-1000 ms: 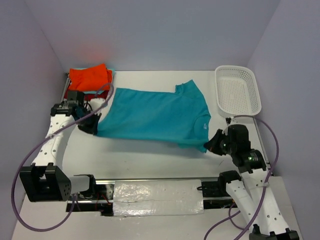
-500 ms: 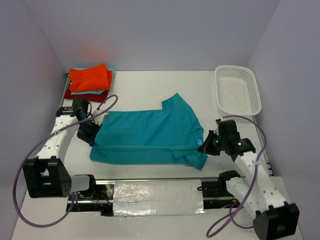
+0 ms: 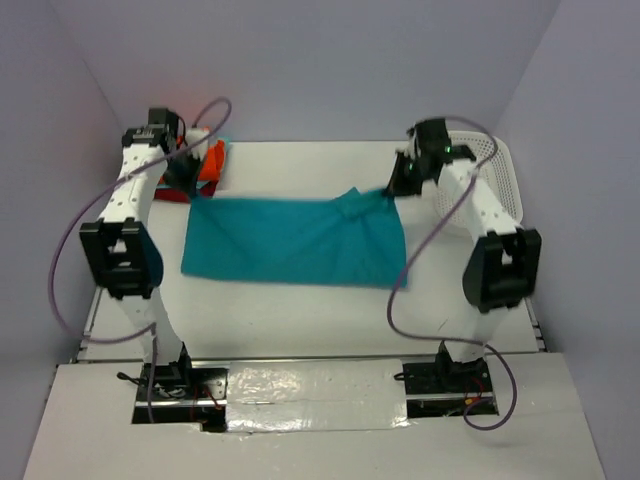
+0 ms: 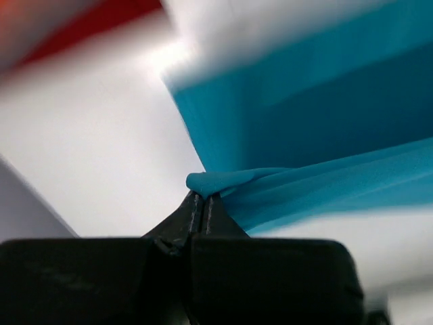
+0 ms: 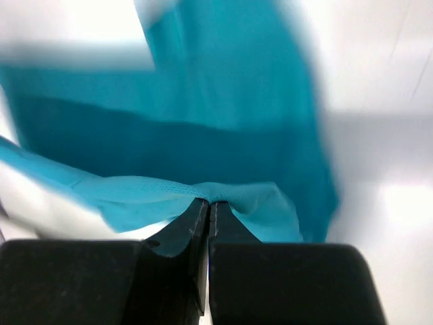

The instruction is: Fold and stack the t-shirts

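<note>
The teal-blue t-shirt hangs from both grippers over the middle of the table. My left gripper is shut on its far left corner, held well above the table. My right gripper is shut on its far right edge. The folded orange t-shirt shows at the far left behind my left arm, with a strip of dark red t-shirt under it. A sliver of mint-aqua shows beside the orange; the rest of that shirt is hidden.
The white mesh basket stands at the far right, partly behind my right arm. Both arms reach far over the table. The grey walls close in at the back and sides.
Both grippers have swept from the near side to the far side, carrying the shirt with them. The shirt now hangs from both grippers in mid-swing.
</note>
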